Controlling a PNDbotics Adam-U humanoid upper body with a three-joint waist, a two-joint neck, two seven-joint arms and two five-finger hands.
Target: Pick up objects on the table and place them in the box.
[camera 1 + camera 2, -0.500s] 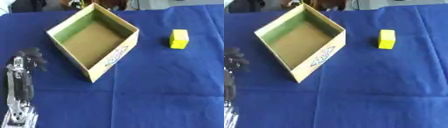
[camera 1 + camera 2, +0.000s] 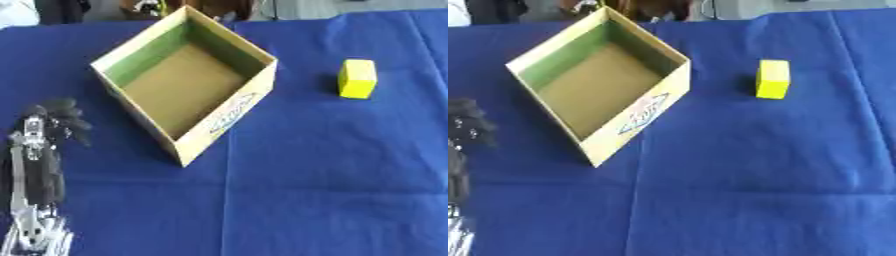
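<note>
box (image 2: 184, 87): open cardboard, turned diamond-wise, upper left-centre of frame; green inner walls, brown floor, nothing inside; blue print on the outer wall facing lower right
block (image 2: 357, 78): yellow, upright, upper right of frame, on the cloth; well apart from box, right of it
cloth (image 2: 332, 180): blue, covers the table; faint fold lines running across the lower half
left hand (image 2: 58, 119): left edge of frame, mid height, at the end of the black and silver arm coming up from lower left corner; dark fingers look bunched, blurred, cannot tell if curled or straight; nothing seen in it; over the cloth just left of box, not touching it
left arm (image 2: 35, 190): runs along left edge, silver joint at bottom corner
right hand: shows in neither view
block vs hand: opposite sides of box, far apart
far edge: dark shapes beyond the cloth at top, too blurred to make out
right eye view: same layout, box and block shifted left, hand half cut by the left edge
</note>
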